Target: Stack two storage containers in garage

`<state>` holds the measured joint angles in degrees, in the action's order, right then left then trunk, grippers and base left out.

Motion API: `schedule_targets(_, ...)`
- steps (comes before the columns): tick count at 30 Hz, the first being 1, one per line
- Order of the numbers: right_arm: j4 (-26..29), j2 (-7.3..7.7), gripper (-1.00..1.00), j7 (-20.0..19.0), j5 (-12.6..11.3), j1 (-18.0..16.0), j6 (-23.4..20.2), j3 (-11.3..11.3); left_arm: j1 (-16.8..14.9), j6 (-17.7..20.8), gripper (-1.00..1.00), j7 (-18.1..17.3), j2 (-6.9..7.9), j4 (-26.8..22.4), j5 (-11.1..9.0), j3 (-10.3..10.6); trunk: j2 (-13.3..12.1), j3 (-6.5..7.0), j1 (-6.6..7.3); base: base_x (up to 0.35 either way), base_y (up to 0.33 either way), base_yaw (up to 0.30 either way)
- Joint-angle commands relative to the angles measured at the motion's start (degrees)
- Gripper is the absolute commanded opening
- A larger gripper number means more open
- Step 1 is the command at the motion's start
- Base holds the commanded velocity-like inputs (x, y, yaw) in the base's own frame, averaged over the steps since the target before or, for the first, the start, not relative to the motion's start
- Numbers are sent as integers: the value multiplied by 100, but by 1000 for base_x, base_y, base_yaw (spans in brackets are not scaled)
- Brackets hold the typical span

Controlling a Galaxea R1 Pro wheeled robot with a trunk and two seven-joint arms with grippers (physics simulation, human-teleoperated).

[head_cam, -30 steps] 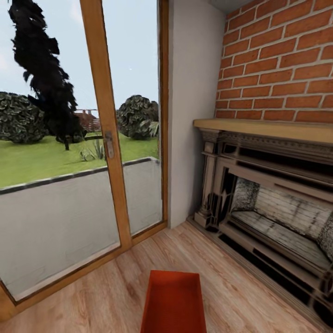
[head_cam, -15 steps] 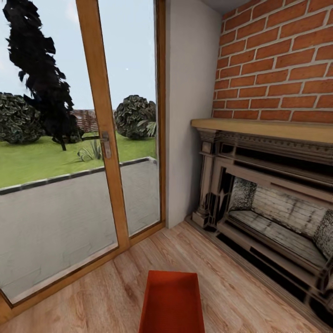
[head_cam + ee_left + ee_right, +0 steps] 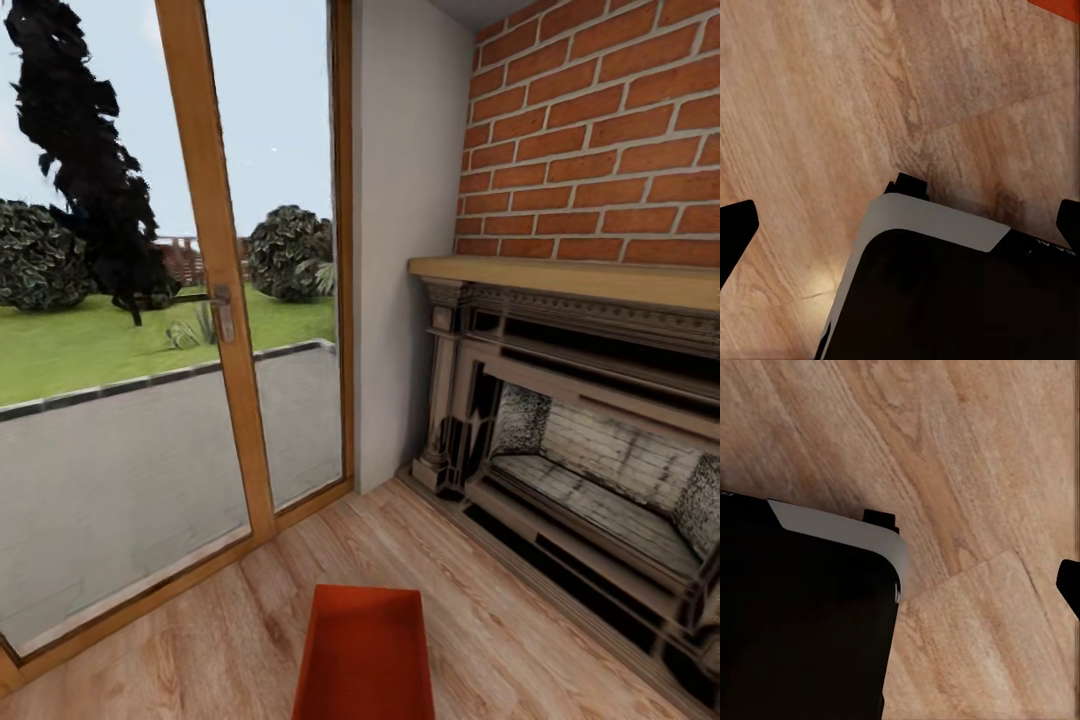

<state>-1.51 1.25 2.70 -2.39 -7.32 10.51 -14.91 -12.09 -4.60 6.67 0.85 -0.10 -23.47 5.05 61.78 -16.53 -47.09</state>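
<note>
One red bin sits on the wood floor near the fireplace. Both pincers hang spread and empty; best roll closer, squaring up before reaching.

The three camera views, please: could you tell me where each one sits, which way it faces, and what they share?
Head view: on the robot's head, facing forward and down at a red-orange rectangular open-top bin, glass patio door and red brick fireplace.
Left wrist view: near the left hand, facing down at the light wood-plank floor; dark robot base shows.
Right wrist view: likewise, over the base.
Shared: floor; bin corner in the left wrist view.
</note>
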Motion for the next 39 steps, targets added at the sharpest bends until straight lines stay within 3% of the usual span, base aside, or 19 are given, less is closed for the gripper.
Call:
schedule_targets(1,-16,-2,100,12,-24,-7,30,-47,-3,-14,100,17,1,2,-44,49,4,-7,0,0,-150,0)
schedule_targets(39,-16,-24,100,20,-14,-7,30,-97,-3,-14,100,18,2,2,-53,49,4,-7,0,7,-3,-17)
